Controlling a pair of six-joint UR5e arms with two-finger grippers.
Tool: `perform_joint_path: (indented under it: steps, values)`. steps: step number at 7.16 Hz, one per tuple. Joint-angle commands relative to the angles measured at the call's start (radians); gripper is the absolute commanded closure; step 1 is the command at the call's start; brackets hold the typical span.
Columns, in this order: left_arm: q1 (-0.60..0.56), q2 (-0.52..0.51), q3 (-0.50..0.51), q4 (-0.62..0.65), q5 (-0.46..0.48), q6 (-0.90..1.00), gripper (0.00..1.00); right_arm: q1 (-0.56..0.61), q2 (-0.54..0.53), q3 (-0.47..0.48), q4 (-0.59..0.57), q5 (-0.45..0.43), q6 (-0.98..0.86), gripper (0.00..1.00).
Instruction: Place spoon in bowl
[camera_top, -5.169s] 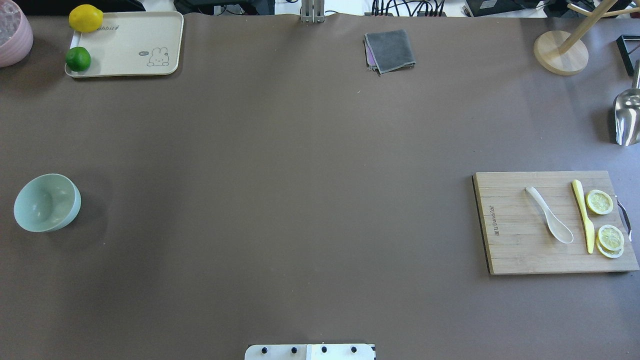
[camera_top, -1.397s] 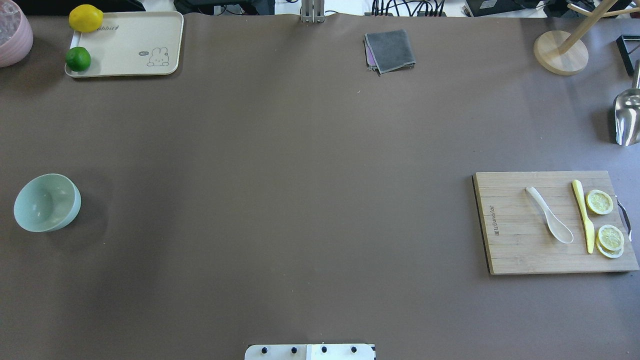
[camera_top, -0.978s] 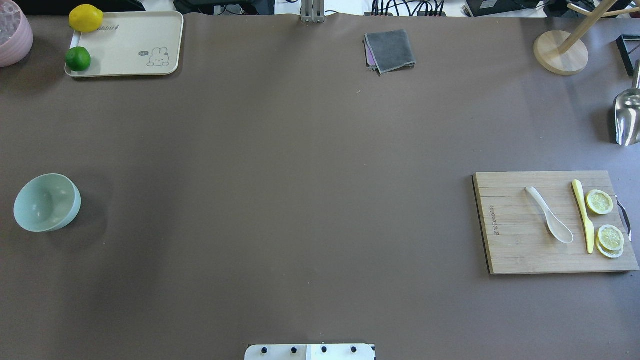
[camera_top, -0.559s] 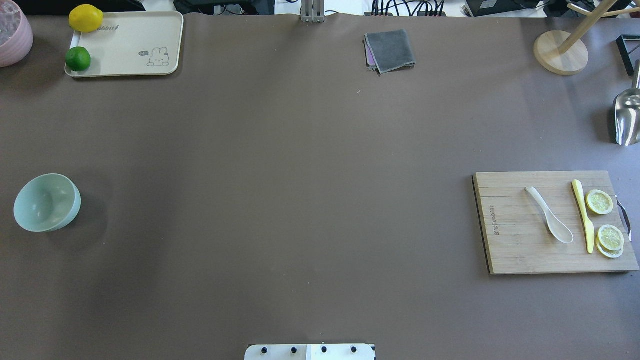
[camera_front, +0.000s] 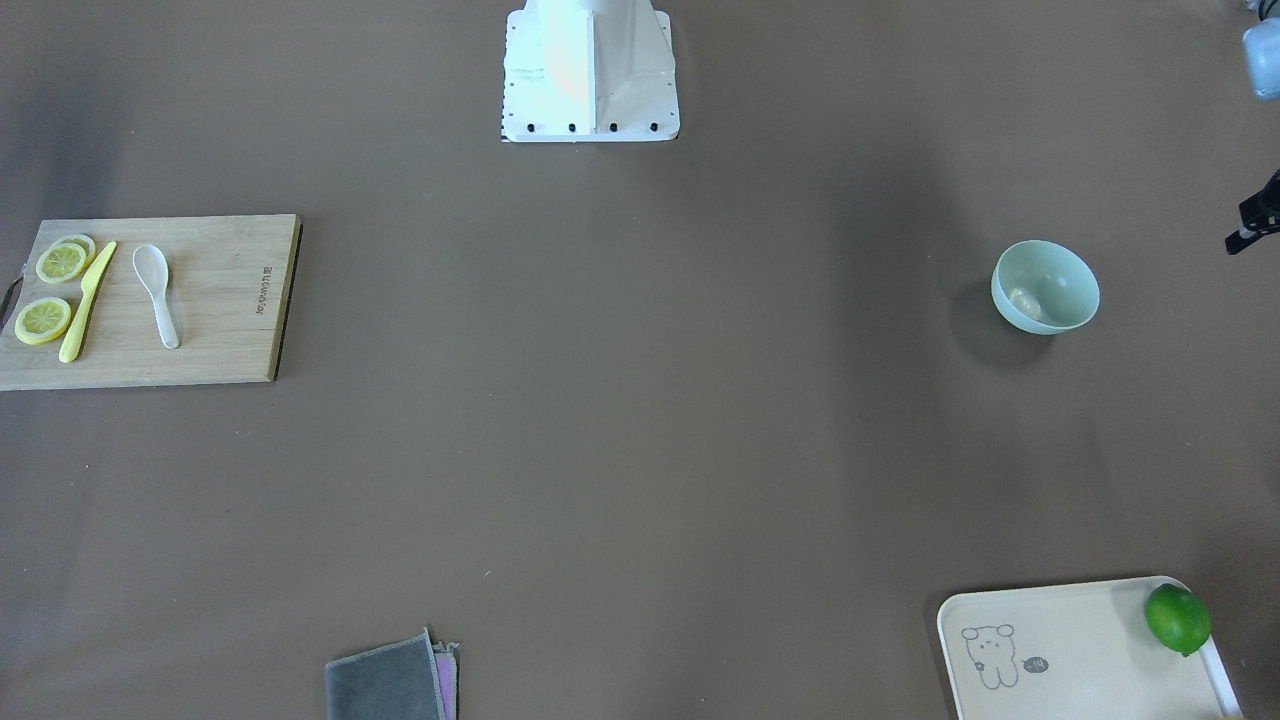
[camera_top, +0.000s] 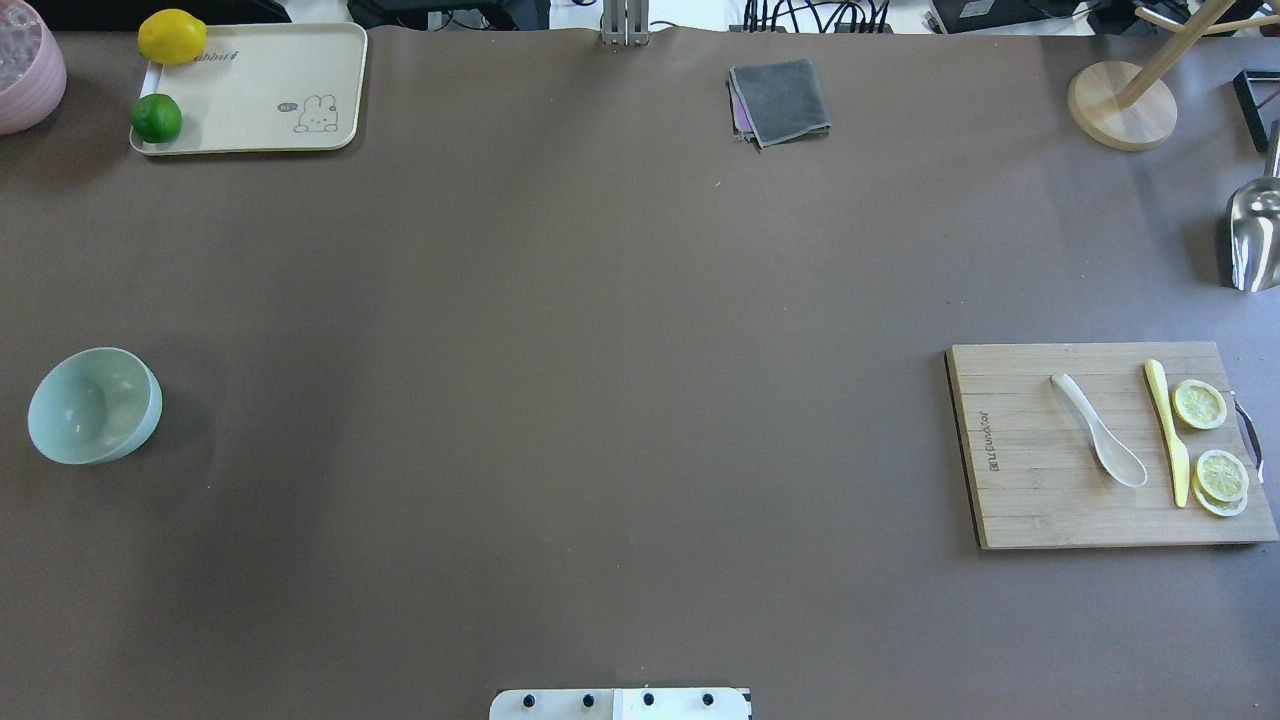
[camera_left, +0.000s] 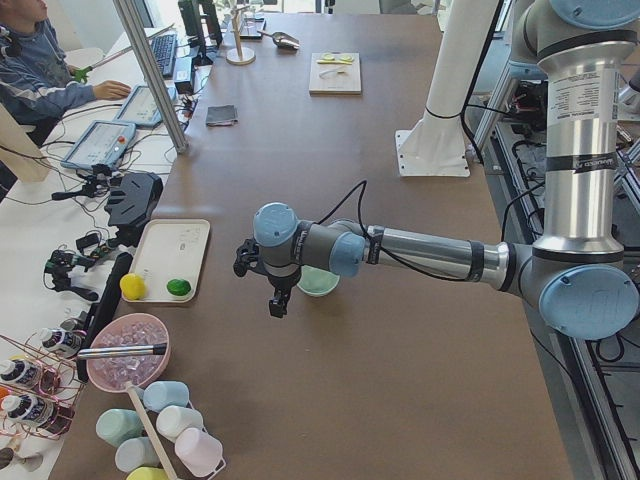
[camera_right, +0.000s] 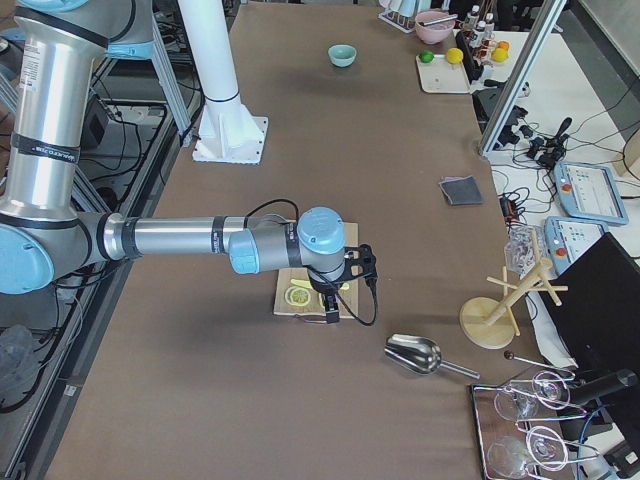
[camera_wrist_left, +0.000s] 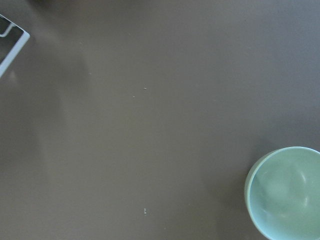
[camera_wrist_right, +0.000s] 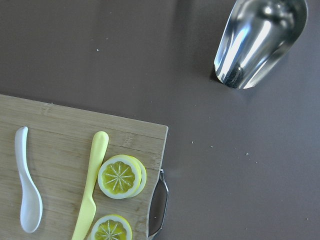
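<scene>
Brown surface (camera_top: 600, 350): spoon (camera_top: 1098, 430) lies on the cutting board (camera_top: 1020, 460); bowl (camera_top: 93, 405) stands well apart from the board. Left tool (camera_left: 277, 303) and right tool (camera_right: 331, 314): opening cannot be told.

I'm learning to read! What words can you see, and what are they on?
"abbit" on the cream tray, its start hidden by the lemon.
Speech bubble beside the tray's rabbit drawing: too small to read.
Brand on the cutting board: too blurred to read.

White spoon (camera_front: 160, 300), mint bowl (camera_top: 95, 405), yellow knife (camera_top: 1166, 432), and seemingly purple-backed grey cloth (camera_top: 780, 100).
</scene>
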Motion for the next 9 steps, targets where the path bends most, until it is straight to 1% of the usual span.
perform_joint_path:
  steps: [1, 2, 3, 4, 5, 6, 8, 9]
  values:
    - [0.117, 0.008, 0.126, -0.284, 0.006, -0.205, 0.03, -0.009, 0.001, 0.000, 0.018, 0.012, 0.002, 0.00]
    - [0.156, 0.005, 0.150, -0.363, 0.008, -0.273, 0.06, -0.009, -0.006, 0.002, 0.047, 0.015, 0.004, 0.00]
    - [0.170, 0.006, 0.151, -0.376, 0.008, -0.293, 0.07, -0.009, -0.008, 0.001, 0.054, 0.015, 0.004, 0.00]
    - [0.199, 0.011, 0.151, -0.397, 0.058, -0.295, 0.07, -0.012, -0.006, 0.001, 0.054, 0.015, 0.004, 0.00]
    - [0.234, 0.011, 0.151, -0.407, 0.069, -0.295, 0.07, -0.019, -0.006, 0.001, 0.054, 0.015, 0.002, 0.00]
    - [0.254, 0.008, 0.148, -0.408, 0.069, -0.296, 0.07, -0.021, -0.006, 0.001, 0.054, 0.015, 0.002, 0.00]
    - [0.323, 0.009, 0.151, -0.456, 0.071, -0.293, 0.09, -0.027, -0.006, -0.001, 0.054, 0.013, 0.001, 0.00]
    - [0.340, 0.011, 0.149, -0.467, 0.071, -0.293, 0.27, -0.033, -0.006, -0.001, 0.052, 0.013, 0.002, 0.00]
